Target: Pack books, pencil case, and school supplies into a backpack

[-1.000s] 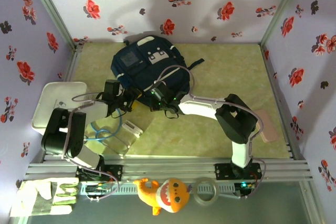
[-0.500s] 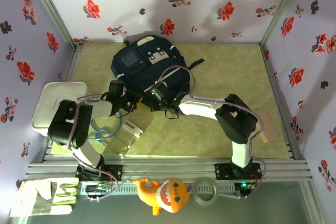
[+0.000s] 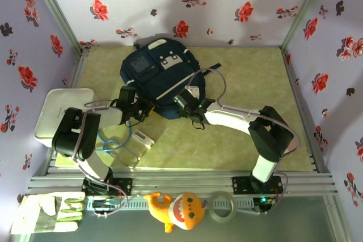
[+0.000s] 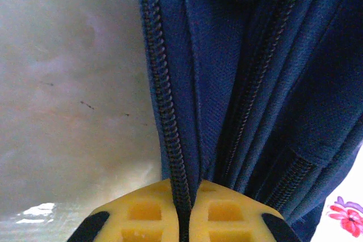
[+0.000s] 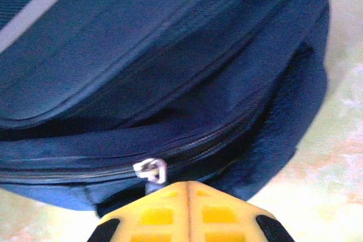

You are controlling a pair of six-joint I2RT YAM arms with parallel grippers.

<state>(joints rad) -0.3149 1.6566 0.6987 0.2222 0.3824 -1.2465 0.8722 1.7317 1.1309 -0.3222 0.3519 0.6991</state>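
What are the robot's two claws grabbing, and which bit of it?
The left gripper pinches the backpack by its zipper edge. The right gripper pinches the backpack's zipper pull by its tab.

The backpack (image 3: 148,73) is coloured navy, trimmed white. A silver zip pull (image 5: 150,170) is seen above the jaws' yellow pads (image 5: 154,217).

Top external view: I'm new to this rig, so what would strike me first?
The navy backpack lies on the table, toward the back. At its near edge the left end effector pinches the zipper seam and the right end effector its zipper pull. Red-flowered walls surround everything.
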